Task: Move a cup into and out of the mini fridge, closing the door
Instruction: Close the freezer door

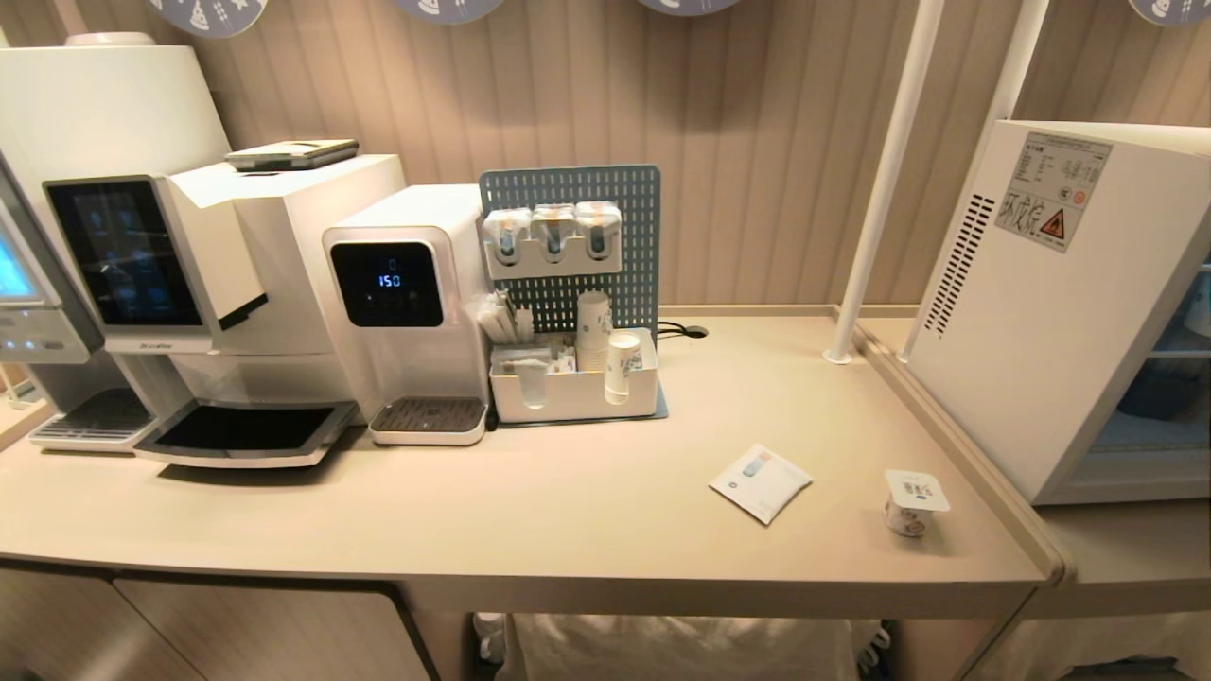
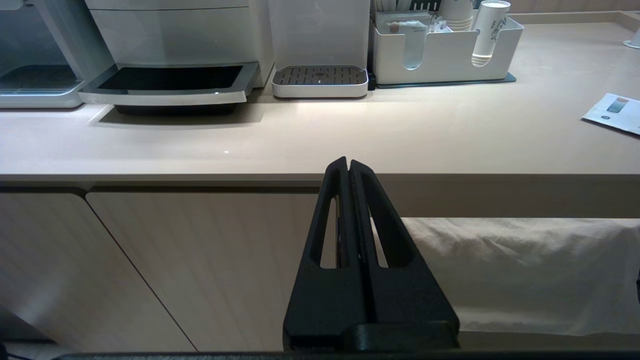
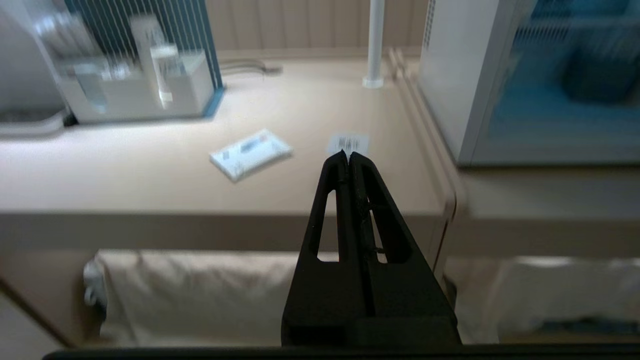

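Note:
The cup [image 1: 916,501], a small white pot with a flat lid, stands near the counter's front right corner. The lid of the cup [image 3: 359,141] shows in the right wrist view just beyond my fingertips. To its right sits the mini fridge [image 1: 1031,312], a white box with side vents, on a lower side counter. Its door [image 1: 1159,416] lies flat against the body, with blue shapes showing through the glass. My right gripper [image 3: 348,154] is shut and empty, held off the counter's front edge. My left gripper [image 2: 348,162] is shut and empty, in front of the cabinet doors. Neither arm shows in the head view.
A white leaflet [image 1: 760,482] lies left of the cup. At the back stand a coffee machine [image 1: 236,284], a water dispenser [image 1: 407,303] and an organiser [image 1: 572,378] with paper cups. A white pole [image 1: 885,180] rises beside the fridge. A cloth [image 2: 515,270] hangs under the counter.

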You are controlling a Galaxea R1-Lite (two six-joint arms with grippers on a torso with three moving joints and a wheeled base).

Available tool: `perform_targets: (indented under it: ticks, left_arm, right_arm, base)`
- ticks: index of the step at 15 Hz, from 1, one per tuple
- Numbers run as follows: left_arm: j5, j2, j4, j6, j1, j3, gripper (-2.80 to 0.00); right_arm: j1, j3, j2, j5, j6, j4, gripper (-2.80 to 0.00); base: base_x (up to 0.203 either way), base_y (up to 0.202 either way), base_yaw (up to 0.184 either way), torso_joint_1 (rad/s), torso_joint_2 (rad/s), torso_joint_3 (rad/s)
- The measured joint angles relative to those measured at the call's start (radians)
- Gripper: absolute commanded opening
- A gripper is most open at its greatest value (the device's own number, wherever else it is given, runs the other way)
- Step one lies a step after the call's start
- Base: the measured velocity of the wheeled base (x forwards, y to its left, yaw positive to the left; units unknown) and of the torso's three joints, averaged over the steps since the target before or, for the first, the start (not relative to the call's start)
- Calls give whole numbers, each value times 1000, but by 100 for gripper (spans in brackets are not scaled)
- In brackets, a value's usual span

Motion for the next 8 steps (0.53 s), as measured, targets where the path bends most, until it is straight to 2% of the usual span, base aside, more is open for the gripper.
perform_targets:
  ticks: [2, 8]
  left_arm:
    - [0, 0, 0, 0, 0, 0, -280]
    - [0, 0, 0, 0, 0, 0, -280]
  right_arm:
    - [0, 1, -1, -1, -1, 66, -280]
    - [0, 0, -1, -3, 9, 78, -280]
  base:
    - [0, 0, 0, 0, 0, 0]
    - [0, 0, 0, 0, 0, 0]
